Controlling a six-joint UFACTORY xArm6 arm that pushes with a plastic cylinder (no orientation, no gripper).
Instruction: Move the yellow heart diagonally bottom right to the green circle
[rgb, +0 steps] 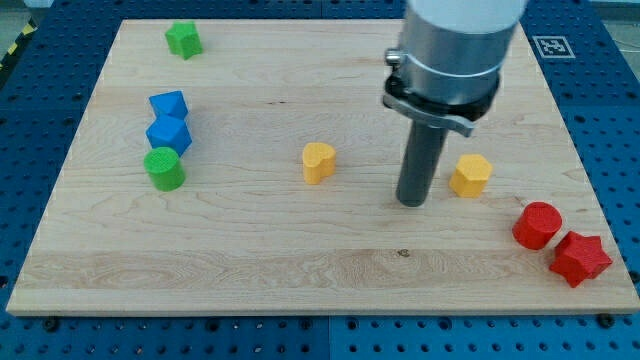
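One yellow heart (318, 161) sat mid-board, well right of the green circle (164, 168); likely light, rigid, slippery. My tip (411, 201), a fingerless rod, stood right of it; push its right side.

- Two green blocks: one star-like green block (183, 39) at the upper left of the frame, one green circle (164, 168) at the left.
- Two blue blocks, stacked close at the left: upper blue block (168, 105) and lower blue block (168, 134).
- Two yellow blocks: one yellow heart (318, 162) near the middle, one yellow hexagon (470, 175) to the right.
- Two red blocks at the lower right: one red circle (537, 225), one red star (580, 258).
- Eight blocks in all.
- One wooden board (300, 270).
- One rod, with my tip (412, 203).
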